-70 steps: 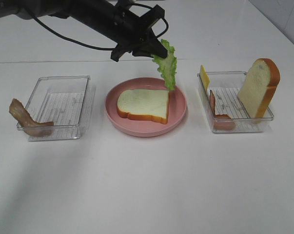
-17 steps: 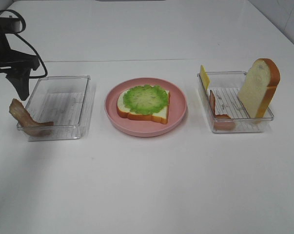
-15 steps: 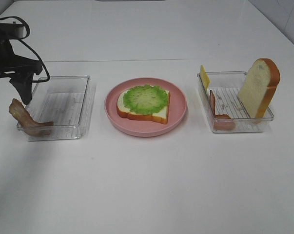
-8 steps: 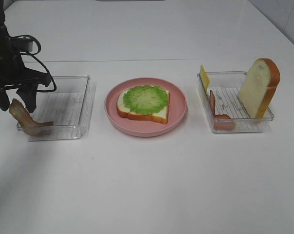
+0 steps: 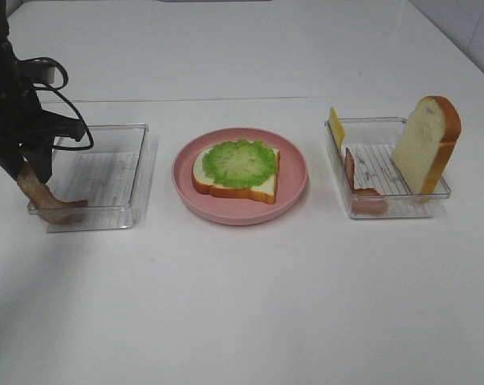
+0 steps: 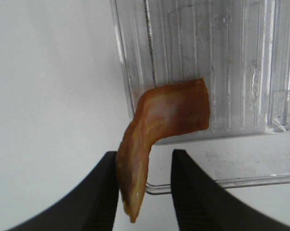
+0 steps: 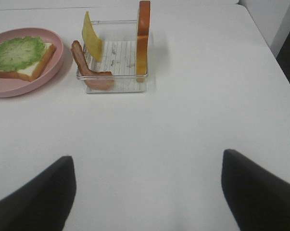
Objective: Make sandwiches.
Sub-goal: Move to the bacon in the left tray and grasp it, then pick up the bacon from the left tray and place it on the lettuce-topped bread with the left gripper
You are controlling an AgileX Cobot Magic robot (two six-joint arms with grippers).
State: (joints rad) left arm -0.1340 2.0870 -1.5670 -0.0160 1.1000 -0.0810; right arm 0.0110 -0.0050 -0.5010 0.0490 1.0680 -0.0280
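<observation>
A white bread slice topped with green lettuce [image 5: 240, 163] lies on the pink plate [image 5: 242, 216]; it also shows as the lettuce-topped slice [image 7: 17, 50] in the right wrist view. A brown bacon strip [image 5: 41, 196] hangs over the left tray's outer wall. My left gripper [image 5: 29, 168] stands over its raised end. In the left wrist view the bacon strip [image 6: 169, 113] runs down between the fingers of the left gripper [image 6: 145, 156]; one finger touches it and a gap shows at the other. My right gripper [image 7: 149, 202] is wide open over bare table.
The clear left tray [image 5: 137, 160] holds only the bacon's lower end. The clear right tray [image 5: 386, 210] holds an upright bread slice [image 5: 426, 144], a yellow cheese slice [image 5: 336, 126] and another bacon strip [image 5: 355, 172]. The white table surrounds them.
My left gripper came down from over the pink plate onto the bacon's raised end and its fingers narrowed around it. The lettuce that hung from my left gripper now lies on the bread on the plate. Right tray and right gripper are unchanged.
</observation>
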